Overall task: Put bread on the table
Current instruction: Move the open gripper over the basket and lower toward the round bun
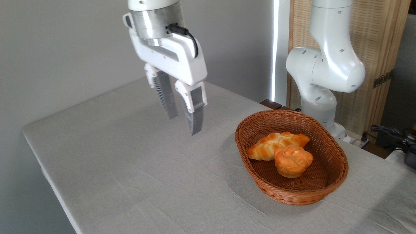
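The bread (292, 160), a small round bun with an orange-golden lumpy top, lies in the brown wicker basket (253, 130) on the right of the table (130, 182). It leans against a longer braided loaf (273, 144). My gripper (184, 124) hangs in the air above the grey cloth, well to the left of the basket. Its two grey fingers (195, 120) stand apart and hold nothing.
The arm's white base and lower links (321, 78) rise behind the basket at the right. Cables and a dark device (399, 139) lie off the table's far right. A grey wall stands behind, a wooden screen to the right.
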You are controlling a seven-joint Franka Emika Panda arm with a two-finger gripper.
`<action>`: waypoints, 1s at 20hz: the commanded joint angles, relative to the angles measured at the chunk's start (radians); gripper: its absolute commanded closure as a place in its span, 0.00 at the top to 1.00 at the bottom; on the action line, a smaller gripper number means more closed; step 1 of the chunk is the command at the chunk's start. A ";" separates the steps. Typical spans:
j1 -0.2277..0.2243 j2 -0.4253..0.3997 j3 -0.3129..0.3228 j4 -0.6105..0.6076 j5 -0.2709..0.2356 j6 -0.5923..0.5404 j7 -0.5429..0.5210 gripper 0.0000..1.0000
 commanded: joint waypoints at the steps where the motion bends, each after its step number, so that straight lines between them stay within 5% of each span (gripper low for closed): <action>1: 0.002 -0.185 0.008 -0.227 0.011 0.024 0.126 1.00; 4: 0.020 -0.292 0.031 -0.385 0.012 0.027 0.241 1.00; 8: 0.019 -0.430 0.201 -0.559 0.012 0.102 0.467 1.00; 11: 0.019 -0.430 0.283 -0.586 0.015 0.098 0.655 1.00; 14: -0.004 -0.427 0.308 -0.625 0.122 0.098 0.693 1.00; 20: -0.091 -0.415 0.427 -0.657 0.204 0.127 0.769 1.00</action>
